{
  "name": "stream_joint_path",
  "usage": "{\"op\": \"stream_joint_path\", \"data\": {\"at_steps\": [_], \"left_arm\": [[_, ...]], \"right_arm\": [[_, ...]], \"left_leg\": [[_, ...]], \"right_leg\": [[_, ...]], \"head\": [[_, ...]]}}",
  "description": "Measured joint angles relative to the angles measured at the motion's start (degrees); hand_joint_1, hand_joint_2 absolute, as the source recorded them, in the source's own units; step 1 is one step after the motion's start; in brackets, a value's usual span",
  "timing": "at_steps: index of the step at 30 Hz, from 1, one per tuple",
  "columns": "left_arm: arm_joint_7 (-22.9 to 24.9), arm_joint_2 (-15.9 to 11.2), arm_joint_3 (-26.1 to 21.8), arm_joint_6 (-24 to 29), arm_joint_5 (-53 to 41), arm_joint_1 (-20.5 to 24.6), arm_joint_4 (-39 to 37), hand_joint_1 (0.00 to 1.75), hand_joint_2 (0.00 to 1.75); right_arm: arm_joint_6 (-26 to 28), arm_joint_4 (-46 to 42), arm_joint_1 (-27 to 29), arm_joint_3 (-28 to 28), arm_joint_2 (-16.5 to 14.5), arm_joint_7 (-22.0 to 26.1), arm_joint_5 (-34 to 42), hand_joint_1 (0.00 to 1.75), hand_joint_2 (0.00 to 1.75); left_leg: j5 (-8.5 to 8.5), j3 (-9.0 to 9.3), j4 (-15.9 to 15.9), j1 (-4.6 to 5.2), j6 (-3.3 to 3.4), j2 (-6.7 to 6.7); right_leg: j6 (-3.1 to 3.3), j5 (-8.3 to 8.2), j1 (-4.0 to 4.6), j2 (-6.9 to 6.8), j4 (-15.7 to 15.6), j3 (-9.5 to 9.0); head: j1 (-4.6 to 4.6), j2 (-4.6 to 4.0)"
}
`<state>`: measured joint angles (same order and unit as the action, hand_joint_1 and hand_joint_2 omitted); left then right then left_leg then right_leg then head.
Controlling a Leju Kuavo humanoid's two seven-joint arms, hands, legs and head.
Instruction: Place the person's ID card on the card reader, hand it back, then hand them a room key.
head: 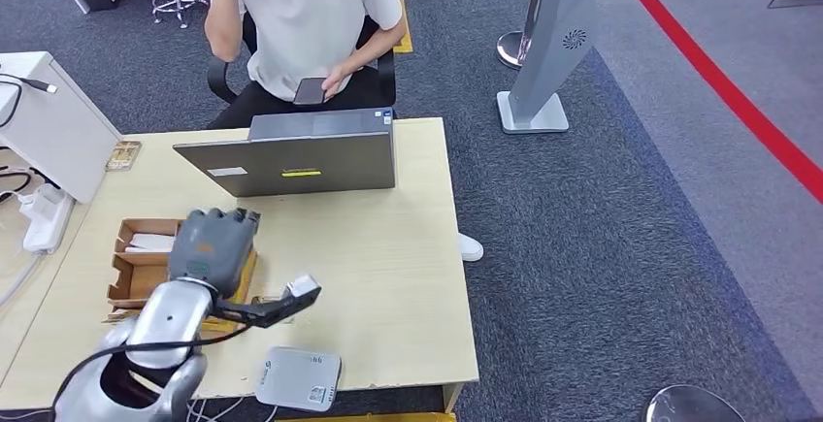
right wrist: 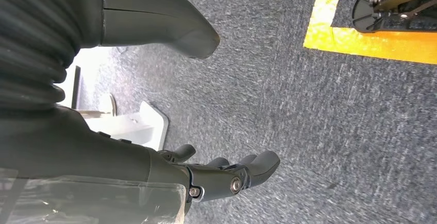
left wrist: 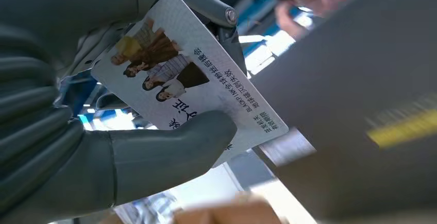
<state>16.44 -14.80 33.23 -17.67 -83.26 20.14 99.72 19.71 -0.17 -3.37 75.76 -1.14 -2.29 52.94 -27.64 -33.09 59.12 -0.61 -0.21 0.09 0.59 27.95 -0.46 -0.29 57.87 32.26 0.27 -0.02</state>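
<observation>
My left hand [head: 213,247] is raised over the left side of the desk, above the cardboard box [head: 134,269]. In the left wrist view my left hand [left wrist: 77,147] pinches the ID card [left wrist: 206,80] between thumb and fingers; the card is white with a printed group picture and lines of text. The grey card reader [head: 299,378] lies at the desk's near edge, apart from the hand. My right hand [right wrist: 103,152] hangs over the carpet with its fingers [right wrist: 232,175] apart and nothing in it. The person [head: 306,15] sits behind the desk holding a phone [head: 311,90].
An open grey laptop [head: 291,155] stands at the far side of the light wooden desk [head: 388,267], its back toward me. White cards [head: 150,243] lie in the cardboard box. A white cabinet [head: 49,121] stands at the left. A grey stand [head: 548,44] is on the carpet to the right.
</observation>
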Motion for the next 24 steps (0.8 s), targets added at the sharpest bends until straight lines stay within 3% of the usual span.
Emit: {"op": "stream_joint_path", "data": {"at_steps": [6, 13, 24], "left_arm": [[0.7, -0.26, -5.09, 2.39, -2.6, 5.79, -0.03, 1.75, 1.75], [0.12, -5.49, -13.39, 6.78, -2.94, 13.98, -4.76, 1.75, 1.75], [0.77, -9.95, -15.66, 8.91, -2.94, 16.1, -10.44, 1.75, 1.75]], "right_arm": [[-0.46, 0.09, 0.08, 1.81, 0.0, 0.16, 0.14, 0.0, 1.75], [-1.47, 0.17, -0.03, 4.25, 0.01, 0.08, 0.19, 0.0, 1.75], [-2.26, 0.32, -0.36, 6.39, 0.02, -0.55, 0.34, 0.0, 1.75]], "left_leg": [[0.0, -0.04, 0.01, -0.01, -0.01, 0.1], [0.04, -0.01, -0.02, -0.04, -0.07, 0.16], [0.05, -0.06, -0.02, -0.03, -0.07, 0.16]], "right_leg": [[0.02, -0.02, 0.01, 0.12, 0.0, 0.09], [0.07, -0.05, 0.05, 0.21, 0.04, 0.14], [0.07, -0.05, 0.05, 0.22, 0.02, 0.15]], "head": [[0.01, -0.01], [-0.01, 0.01], [0.01, 0.0]]}}
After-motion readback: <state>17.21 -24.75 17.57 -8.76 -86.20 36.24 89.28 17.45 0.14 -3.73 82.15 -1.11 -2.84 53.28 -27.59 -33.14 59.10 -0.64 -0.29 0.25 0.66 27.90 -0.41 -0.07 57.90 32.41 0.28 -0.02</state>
